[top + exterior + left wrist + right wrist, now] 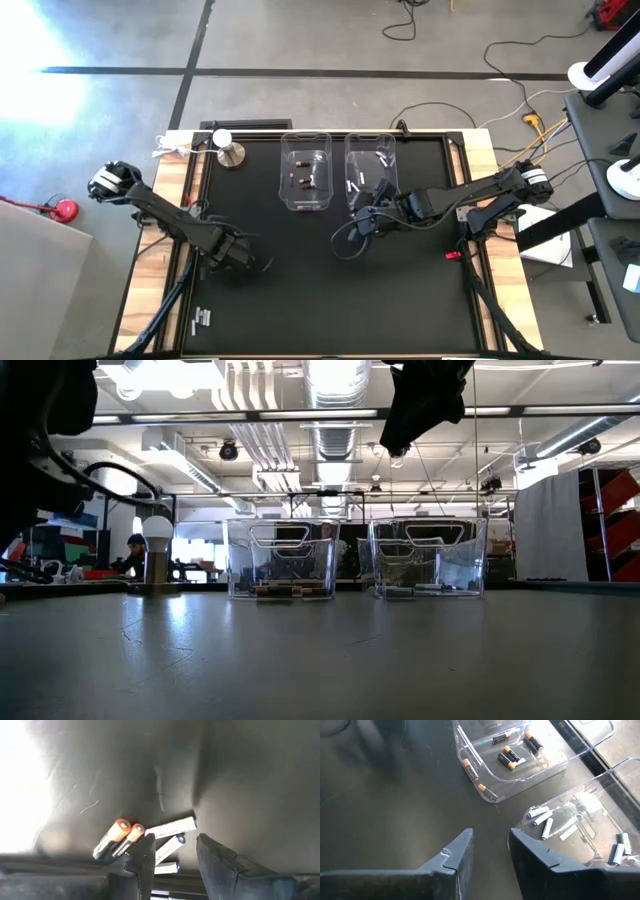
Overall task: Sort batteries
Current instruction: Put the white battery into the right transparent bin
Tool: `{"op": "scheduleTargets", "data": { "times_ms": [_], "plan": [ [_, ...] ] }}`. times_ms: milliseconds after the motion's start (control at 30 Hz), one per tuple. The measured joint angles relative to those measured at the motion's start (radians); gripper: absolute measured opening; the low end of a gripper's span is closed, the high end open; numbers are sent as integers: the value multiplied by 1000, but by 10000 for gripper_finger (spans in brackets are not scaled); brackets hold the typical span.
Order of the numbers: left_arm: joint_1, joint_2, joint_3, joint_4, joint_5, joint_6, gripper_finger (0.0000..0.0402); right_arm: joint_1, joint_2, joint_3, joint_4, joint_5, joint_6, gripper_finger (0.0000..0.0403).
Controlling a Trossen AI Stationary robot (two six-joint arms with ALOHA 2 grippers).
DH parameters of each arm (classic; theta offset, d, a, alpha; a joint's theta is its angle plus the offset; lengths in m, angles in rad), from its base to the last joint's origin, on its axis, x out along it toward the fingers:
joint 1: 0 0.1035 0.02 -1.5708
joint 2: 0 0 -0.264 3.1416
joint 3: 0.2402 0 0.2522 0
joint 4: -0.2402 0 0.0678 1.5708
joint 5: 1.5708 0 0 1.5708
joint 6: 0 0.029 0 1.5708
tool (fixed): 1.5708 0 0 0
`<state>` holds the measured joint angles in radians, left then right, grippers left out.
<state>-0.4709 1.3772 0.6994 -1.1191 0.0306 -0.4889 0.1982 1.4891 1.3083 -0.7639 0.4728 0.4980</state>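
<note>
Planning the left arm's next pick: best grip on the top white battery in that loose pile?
Pinch the white battery across its barrel at mid-length, coming straight down. It lies flat on the mat, one end near the orange-tipped pair, so an end grip is crowded. Left gripper fingers stand apart, empty.

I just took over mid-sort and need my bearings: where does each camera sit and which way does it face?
High: above the table, looking straight down; both arms show, left end effector, right end effector.
Low: at tabletop height, facing the two bins; arm parts hang from above.
Left wrist: looks past its fingers at loose batteries.
Right wrist: looks past its fingers at both bins.
High, low and right wrist share the bins.
</note>
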Motion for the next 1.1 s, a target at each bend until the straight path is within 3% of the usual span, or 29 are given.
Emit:
{"op": "scheduleTargets", "data": {
  "times_ms": [133, 500, 800, 1100],
  "plan": [
    [0, 51, 0, 0, 4, 130, 123, 0, 0, 0, 0, 0, 0, 116],
    [0, 241, -1, 22, -33, 275, 118, 0, 0, 0, 0, -1, 0, 134],
    [0, 338, 43, 20, -14, 277, 16, 0, 0, 0, 0, -2, 0, 122],
    [-25, 373, 160, 31, -41, 267, 14, 1, 0, 0, 0, -50, 0, 106]
  ]
}}
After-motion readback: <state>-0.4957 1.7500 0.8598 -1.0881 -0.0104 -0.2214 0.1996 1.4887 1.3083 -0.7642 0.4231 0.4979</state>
